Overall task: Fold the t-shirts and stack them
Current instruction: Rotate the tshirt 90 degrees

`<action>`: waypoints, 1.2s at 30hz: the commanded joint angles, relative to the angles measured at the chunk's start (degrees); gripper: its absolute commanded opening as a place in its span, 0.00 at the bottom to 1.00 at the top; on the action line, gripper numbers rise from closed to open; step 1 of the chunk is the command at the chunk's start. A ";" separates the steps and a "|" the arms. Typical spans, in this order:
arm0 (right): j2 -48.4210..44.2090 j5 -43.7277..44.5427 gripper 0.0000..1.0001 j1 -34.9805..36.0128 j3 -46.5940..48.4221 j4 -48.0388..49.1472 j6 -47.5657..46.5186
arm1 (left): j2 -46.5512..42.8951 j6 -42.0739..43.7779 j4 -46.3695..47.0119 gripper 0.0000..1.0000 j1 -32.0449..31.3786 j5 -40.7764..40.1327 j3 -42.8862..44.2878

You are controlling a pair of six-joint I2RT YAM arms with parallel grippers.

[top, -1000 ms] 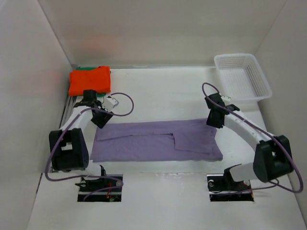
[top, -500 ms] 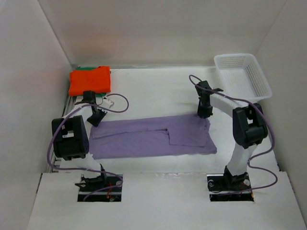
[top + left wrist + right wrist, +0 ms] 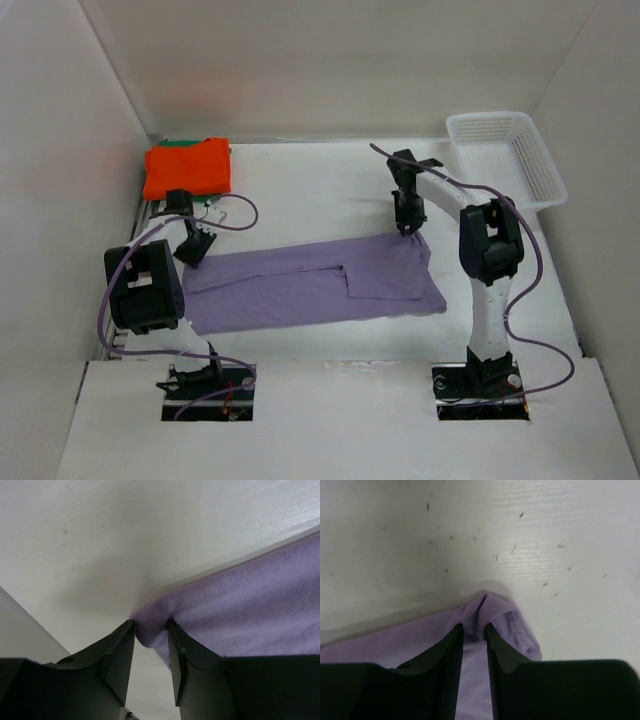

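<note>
The lavender purple t-shirt [image 3: 300,288] lies folded into a long band across the middle of the table. My left gripper [image 3: 194,250] is shut on its far left corner, and in the left wrist view a bunch of purple cloth [image 3: 150,630] sits pinched between the fingertips of this gripper [image 3: 151,626]. My right gripper [image 3: 407,228] is shut on the far right corner, with a fold of cloth [image 3: 492,607] rising between the tips of that gripper [image 3: 474,629]. The orange t-shirt [image 3: 187,167] lies folded at the far left on a green t-shirt [image 3: 176,143], of which only an edge shows.
A white mesh basket [image 3: 545,178] stands at the far right corner. White walls enclose the table on the left, back and right. A metal rail [image 3: 140,215] runs along the left edge near the left arm.
The right gripper has moved toward the back wall, dragging the purple shirt's far edge with it. The right arm swung in from the right, and the shirt's right end shifted left.
</note>
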 commanded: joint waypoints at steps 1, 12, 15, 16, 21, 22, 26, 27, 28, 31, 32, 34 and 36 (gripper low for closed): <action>-5.59 -1.89 0.31 0.35 -2.50 -0.90 -0.10 | -1.35 -1.74 -2.15 0.31 1.18 -1.06 2.16; -12.12 0.67 0.56 -0.71 -9.90 8.60 7.11 | -3.37 -3.24 -3.56 0.32 2.24 -0.10 1.28; -7.73 -1.62 0.60 -0.71 -7.26 7.81 6.59 | -4.24 -3.41 -3.39 0.31 2.94 0.08 0.84; -6.32 -2.15 0.61 -0.79 -6.64 7.46 6.59 | -4.60 -3.42 -3.56 0.32 2.95 0.25 0.84; -3.76 -3.20 0.60 -2.02 -3.30 4.13 5.54 | -6.00 -2.80 -3.74 0.36 3.38 0.26 0.75; -3.15 -3.73 0.58 -2.11 -2.69 3.16 5.18 | -6.09 -2.71 -3.74 0.37 3.65 0.26 0.75; 0.02 -7.68 0.22 -2.46 1.09 -2.20 2.90 | -5.83 -2.89 -3.74 0.40 3.82 0.26 1.28; 0.20 -8.04 0.11 -2.38 1.36 -2.29 2.81 | -5.74 -3.06 -3.74 0.40 3.82 0.26 1.45; 0.11 -8.13 0.03 -2.38 1.45 -2.12 2.81 | -5.66 -3.15 -3.74 0.40 3.74 0.26 1.63; 0.28 -7.43 0.00 -2.38 3.11 -1.50 2.72 | -6.00 -3.07 -3.74 0.40 3.65 0.26 1.72; 0.72 -6.82 0.00 -2.46 4.60 -1.50 2.72 | -6.18 -2.89 -3.74 0.40 3.74 0.26 1.80; 2.38 -4.97 0.00 -2.46 9.24 -1.50 2.63 | -6.36 -2.63 -3.82 0.41 3.91 -0.09 2.07; 5.19 -3.04 0.00 -2.55 15.91 -1.59 2.63 | -6.45 -2.45 -4.44 0.41 4.26 -0.18 2.51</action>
